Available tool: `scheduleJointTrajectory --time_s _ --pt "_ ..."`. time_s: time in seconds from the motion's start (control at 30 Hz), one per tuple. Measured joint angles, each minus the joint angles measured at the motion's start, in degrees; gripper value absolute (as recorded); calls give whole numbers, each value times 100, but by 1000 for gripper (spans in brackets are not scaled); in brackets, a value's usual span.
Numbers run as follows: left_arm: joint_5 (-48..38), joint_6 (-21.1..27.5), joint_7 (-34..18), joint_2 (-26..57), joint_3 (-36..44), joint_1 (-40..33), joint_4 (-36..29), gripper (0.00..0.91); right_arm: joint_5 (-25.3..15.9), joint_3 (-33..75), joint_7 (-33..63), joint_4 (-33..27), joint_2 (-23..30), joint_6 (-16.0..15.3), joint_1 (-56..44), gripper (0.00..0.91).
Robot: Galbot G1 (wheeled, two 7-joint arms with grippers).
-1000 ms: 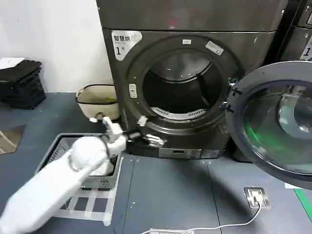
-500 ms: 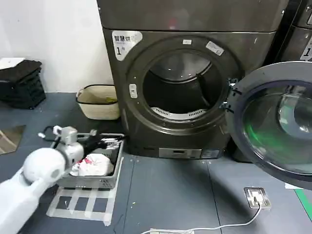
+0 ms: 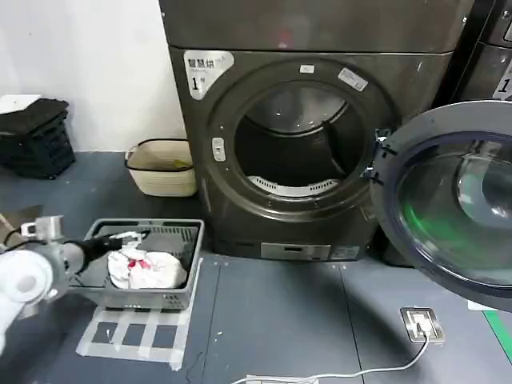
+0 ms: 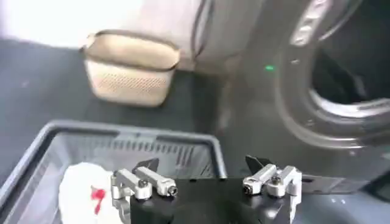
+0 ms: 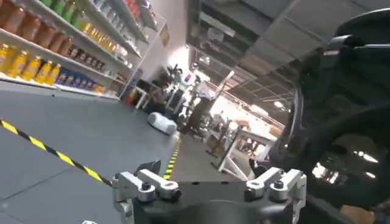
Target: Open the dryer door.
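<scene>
White and rounded, the left arm enters the head view at the lower left, and its left claw point(image 3: 128, 238) reaches over the rim of a grey laundry basket point(image 3: 172, 298) on the floor. In the left wrist view the left claw point(image 4: 206, 176) has its two silver fingers spread apart with nothing between them, hanging above the basket's mesh wall point(image 4: 152, 152); a white cloth with red marks point(image 4: 82, 192) lies inside. The fingertips themselves are short dark points, hard to make out against the black claw body.

The right claw point(image 5: 210, 173) shows in its own wrist view, fingers parted and empty, pointing out at a room of shelves and striped floor.

Beyond the basket, a beige woven basket point(image 3: 162, 166) stands by the white wall, just beside the dark dryer point(image 3: 304, 136). The drum opening is bare and dark inside. The dryer door point(image 3: 448, 200) is swung fully open to the right, hinged at the opening's right edge, its inner face turned toward the camera; its far side is cut off by the frame edge, and green reflections sit in the glass.

The floor is dark blue-grey, with white tape squares point(image 3: 136, 336) under the laundry basket and a floor socket point(image 3: 422, 324) with a white cable at lower right. Black folded crates point(image 3: 34, 136) stand at the far left.
</scene>
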Motion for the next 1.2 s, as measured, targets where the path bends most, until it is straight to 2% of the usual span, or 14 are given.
scheduleJointTrajectory --time_s 0.1,0.2,0.37,0.47,0.73,0.97,1.2 --pt "-687 -2 -525 115 -48 52 52 907 -4 -36 -2 20 15 33 15 907" --pt "-1668 -3 -1315 260 -30 -31 122 907 -12 -90 -5 51 35 64 43 907" --pt "-2916 -6 -2172 507 76 -296 342 907 -28 -159 -9 92 76 105 79 907" --pt "-3389 -8 -2562 673 93 -417 549 907 -29 -168 -10 102 95 113 82 907" --pt "-4539 -9 -3069 1077 75 -704 1155 907 -13 -170 -54 96 103 189 68 907" --pt "-5051 -7 -3157 1428 454 -1179 1388 907 -2 -243 -158 157 178 328 76 907" --pt "-5110 -7 -3131 1693 881 -1724 1551 907 -11 -335 -210 182 199 424 111 907"
